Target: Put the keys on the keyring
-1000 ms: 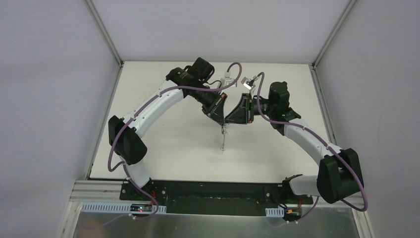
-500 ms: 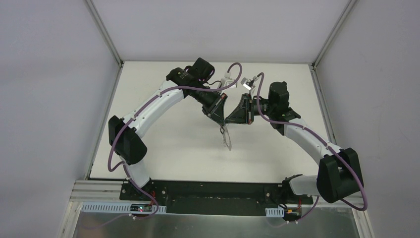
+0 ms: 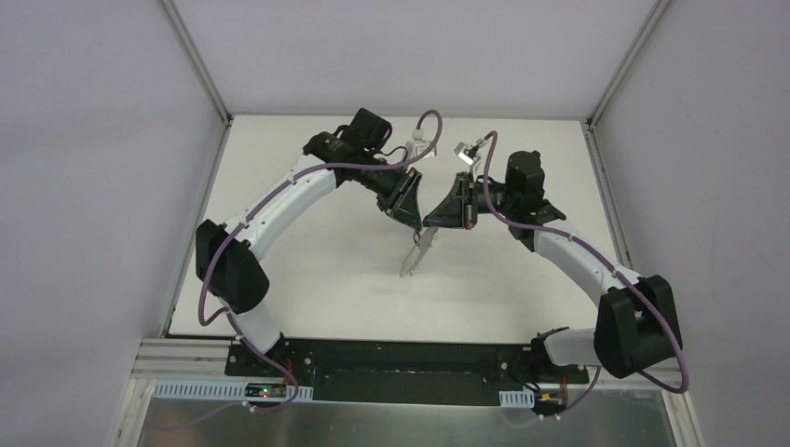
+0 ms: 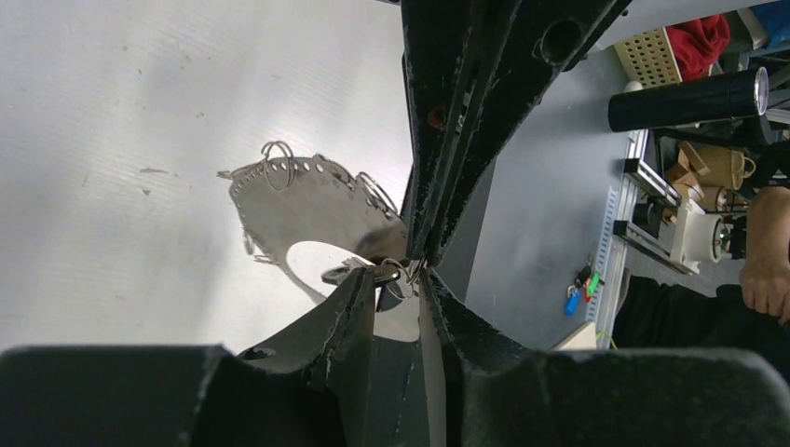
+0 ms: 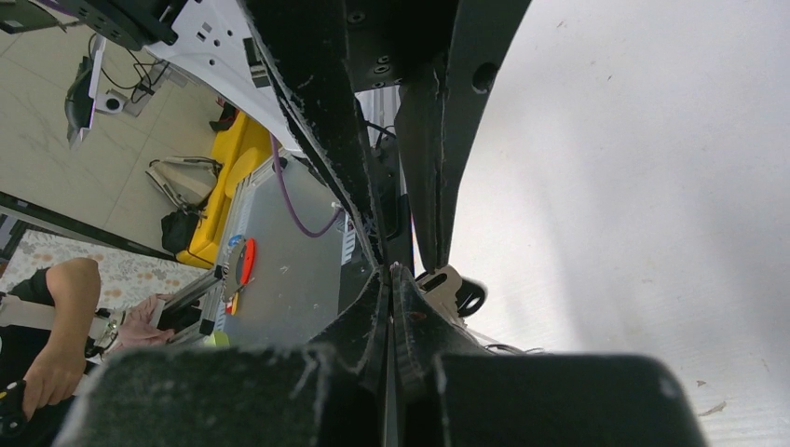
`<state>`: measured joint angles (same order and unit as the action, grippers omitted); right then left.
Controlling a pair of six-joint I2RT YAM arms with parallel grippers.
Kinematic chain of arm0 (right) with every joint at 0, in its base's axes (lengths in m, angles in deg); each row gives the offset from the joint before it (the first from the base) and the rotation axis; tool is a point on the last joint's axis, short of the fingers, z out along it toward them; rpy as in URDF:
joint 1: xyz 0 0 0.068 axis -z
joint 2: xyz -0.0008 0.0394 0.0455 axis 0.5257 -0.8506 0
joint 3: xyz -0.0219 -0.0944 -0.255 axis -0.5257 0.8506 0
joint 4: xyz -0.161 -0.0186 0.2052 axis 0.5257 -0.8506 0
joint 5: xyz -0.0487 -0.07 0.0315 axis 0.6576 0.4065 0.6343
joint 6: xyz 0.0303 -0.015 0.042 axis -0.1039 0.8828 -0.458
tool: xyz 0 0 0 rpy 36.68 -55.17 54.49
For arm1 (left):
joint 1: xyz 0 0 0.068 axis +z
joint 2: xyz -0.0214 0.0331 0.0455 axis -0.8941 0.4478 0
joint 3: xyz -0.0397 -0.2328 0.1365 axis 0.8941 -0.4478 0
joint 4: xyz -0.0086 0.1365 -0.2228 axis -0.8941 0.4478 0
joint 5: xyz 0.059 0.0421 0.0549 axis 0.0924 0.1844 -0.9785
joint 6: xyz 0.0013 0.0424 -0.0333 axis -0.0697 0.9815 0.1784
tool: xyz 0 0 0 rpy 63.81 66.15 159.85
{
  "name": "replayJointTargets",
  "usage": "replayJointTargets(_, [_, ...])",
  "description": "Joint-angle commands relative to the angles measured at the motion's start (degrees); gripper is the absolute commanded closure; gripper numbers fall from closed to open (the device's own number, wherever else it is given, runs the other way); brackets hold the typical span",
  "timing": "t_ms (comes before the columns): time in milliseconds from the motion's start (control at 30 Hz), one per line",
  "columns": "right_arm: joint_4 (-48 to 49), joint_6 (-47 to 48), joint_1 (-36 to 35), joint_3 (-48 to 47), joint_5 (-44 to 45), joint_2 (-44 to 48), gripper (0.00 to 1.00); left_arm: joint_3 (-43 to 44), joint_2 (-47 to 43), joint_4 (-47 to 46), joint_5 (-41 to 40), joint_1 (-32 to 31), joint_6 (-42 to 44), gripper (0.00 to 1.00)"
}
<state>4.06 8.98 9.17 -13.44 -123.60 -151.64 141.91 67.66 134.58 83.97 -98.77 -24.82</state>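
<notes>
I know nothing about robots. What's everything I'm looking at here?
table: one, white, under everything
keyring: one, flat grey metal plate with small wire rings, hanging over the table's middle
key: one, black head, pale blade, at the keyring's upper end
walls: three, pale grey, around the table
person: one, bare forearm, hand and dark clothing, beyond the table
arms: two, white and black, purple cables, reaching to mid-table
left gripper: one, black, jaws slightly apart
right gripper: one, black, shut on the keyring

Soft, even light falls on the white matte table (image 3: pixel 307 270), with faint shadows. The wrist views blur their near black fingers (image 4: pixel 349 321).
</notes>
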Motion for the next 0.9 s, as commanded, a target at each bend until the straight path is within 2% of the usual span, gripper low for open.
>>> replayJointTargets(0, [7.0,-4.5,0.9,-1.6,-0.9,0.5,1.00,-2.0,-4.5,-5.7,2.8,0.7,0.7,0.75])
replayJointTargets(233, [7.7,-5.3,0.9,-1.4,-1.1,0.3,1.00,-2.7,-4.9,-6.4,4.0,0.7,2.7,0.74])
replayJointTargets(533, [7.7,-5.3,1.5,-1.3,-0.9,0.4,1.00,-5.2,-4.7,-6.8,6.6,0.7,3.6,0.84])
replayJointTargets(867, [7.7,-4.9,1.6,-1.2,-0.9,-0.2,1.00,-5.6,-5.2,-6.2,7.2,0.7,4.8,0.84])
